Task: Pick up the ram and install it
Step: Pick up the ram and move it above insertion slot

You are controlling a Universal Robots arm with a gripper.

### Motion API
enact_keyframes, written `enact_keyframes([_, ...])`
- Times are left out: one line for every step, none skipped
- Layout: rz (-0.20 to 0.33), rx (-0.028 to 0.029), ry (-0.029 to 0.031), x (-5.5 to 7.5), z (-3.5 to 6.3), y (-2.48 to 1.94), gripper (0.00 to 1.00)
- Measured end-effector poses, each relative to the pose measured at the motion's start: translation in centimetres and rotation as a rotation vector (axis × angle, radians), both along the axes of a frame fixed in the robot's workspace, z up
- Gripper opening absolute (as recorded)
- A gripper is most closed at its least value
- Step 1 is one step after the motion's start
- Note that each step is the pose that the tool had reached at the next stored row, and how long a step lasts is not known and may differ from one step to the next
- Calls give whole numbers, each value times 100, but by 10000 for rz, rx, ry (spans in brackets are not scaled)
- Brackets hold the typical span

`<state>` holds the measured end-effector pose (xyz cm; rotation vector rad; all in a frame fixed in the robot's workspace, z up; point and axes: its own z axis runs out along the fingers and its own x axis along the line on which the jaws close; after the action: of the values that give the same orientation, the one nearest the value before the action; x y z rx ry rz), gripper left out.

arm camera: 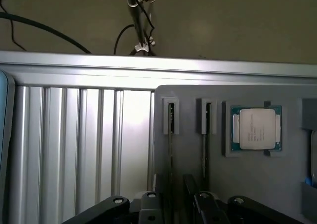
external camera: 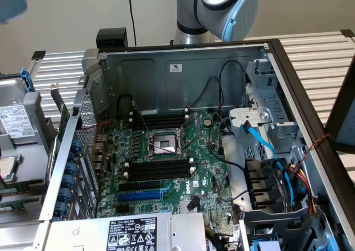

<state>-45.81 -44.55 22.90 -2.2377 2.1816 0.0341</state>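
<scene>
On the ribbed bench (arm camera: pixel 74 149), by its edge rail, a grey holder (arm camera: pixel 190 97) held the ram (arm camera: pixel 171 135) on edge in a slot. A second stick (arm camera: pixel 204 135) stood just beside it, then a processor (arm camera: pixel 256 128). We saw the gripper (arm camera: pixel 174 194) above the ram, jaws apart. The arm (external camera: pixel 222 6) rose behind the open computer case (external camera: pixel 183 73).

Grey arm (external camera: pixel 219 9) bent aloft, black end effector (arm camera: pixel 177 201)
</scene>
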Motion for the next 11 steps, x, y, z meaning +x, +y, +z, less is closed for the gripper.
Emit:
enact_keyframes([0, -1, 3, -1, -18, -1, 30])
enact_keyframes([0, -1, 4, 0, -37, -2, 30])
enact_keyframes([0, 0, 6, 0, -55, -2, 30])
enact_keyframes([-1, -1, 8, 0, -71, -3, 30])
enact_keyframes([0, 0, 9, 0, -91, -3, 30])
enact_keyframes([0, 0, 11, 0, -107, -4, 30])
enact_keyframes([0, 0, 13, 0, -125, -4, 30])
enact_keyframes([0, 0, 15, 0, -142, -4, 30])
enact_keyframes([0, 0, 17, 0, -159, -5, 30])
enact_keyframes([0, -1, 19, 0, -169, -6, 30])
enact_keyframes([0, -1, 20, 0, -170, -6, 30])
